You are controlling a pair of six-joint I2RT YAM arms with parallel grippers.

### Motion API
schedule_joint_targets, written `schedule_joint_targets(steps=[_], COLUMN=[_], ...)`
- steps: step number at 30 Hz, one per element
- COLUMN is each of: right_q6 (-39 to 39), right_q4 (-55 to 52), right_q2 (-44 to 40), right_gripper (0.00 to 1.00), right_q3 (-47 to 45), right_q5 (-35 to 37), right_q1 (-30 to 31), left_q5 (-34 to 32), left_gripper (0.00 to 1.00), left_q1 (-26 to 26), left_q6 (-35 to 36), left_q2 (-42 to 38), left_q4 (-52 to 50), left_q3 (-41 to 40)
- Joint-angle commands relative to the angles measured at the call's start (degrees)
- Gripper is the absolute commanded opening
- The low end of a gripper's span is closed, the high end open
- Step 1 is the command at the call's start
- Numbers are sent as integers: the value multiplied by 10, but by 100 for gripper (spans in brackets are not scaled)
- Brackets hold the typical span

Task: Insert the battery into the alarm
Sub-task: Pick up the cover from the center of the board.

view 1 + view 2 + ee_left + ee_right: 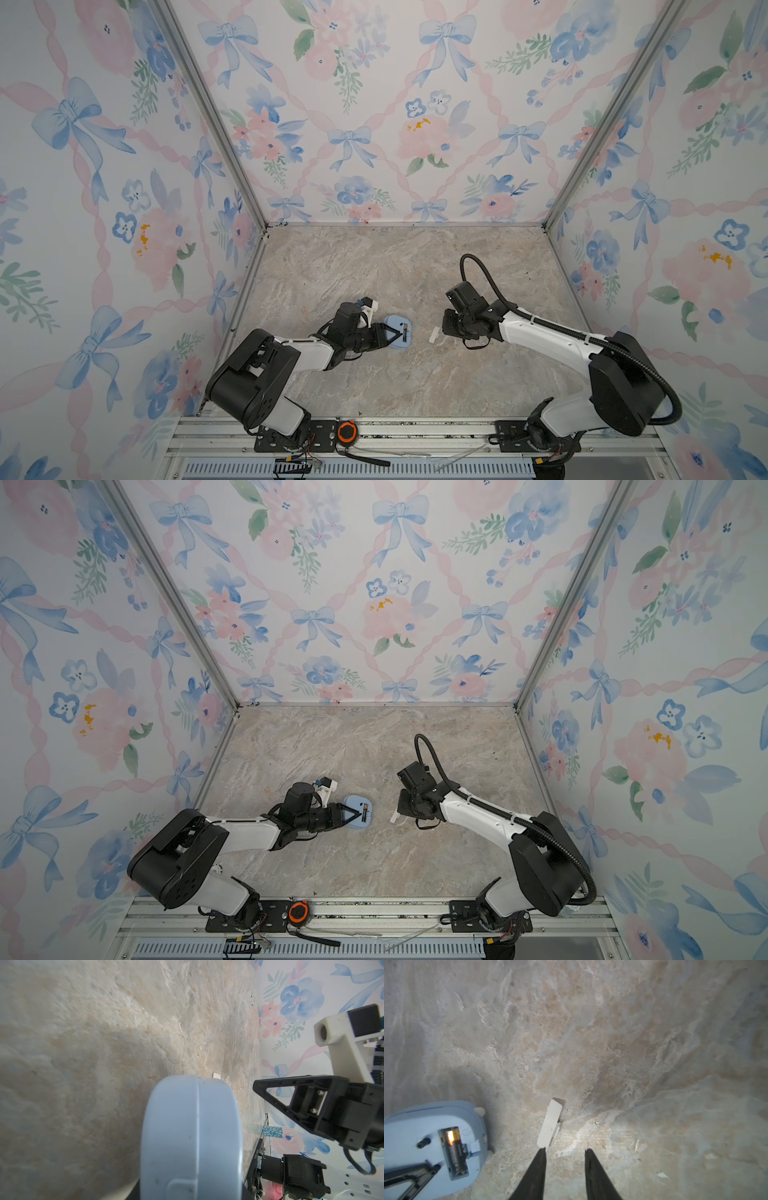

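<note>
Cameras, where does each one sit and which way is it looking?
Both top views: high above the arm bases, looking down on the table; left arm and right arm show.
Right wrist: over the table, looking down at the white cover; the open right gripper shows.
Left wrist: low, looking sideways past the edge-on alarm towards the right arm; of its own arm almost nothing shows.
Shared: both wrist views catch the alarm and the cover.

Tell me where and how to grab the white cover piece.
Probably pinch the white cover across its long edges, mid-length, from straight above: it lies flat on the table, a slim strip. The right gripper, open, sits just off its near end.
</note>
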Motion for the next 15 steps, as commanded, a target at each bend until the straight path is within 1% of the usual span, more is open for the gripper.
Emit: schedule_joint_targets(steps=[1,4,9,15], right_q6=[-10,3,23,43], right_q4=[-34,-9,35,69], right_q2=[28,47,63,74], right_gripper=[30,28,28,26], right_q3=[16,12,8,-2], right_q5=[-7,-30,-44,-41], right_q1=[2,4,13,16], left_q5=[-70,-66,-68,-67], left_gripper=[0,0,0,0], left_q1=[-5,-7,-11,-12], left_q6=[36,37,39,40], left_q2=[24,19,17,19], left_q4=[-193,-194,-197,-198], left_q3=[-30,-27,-26,-25])
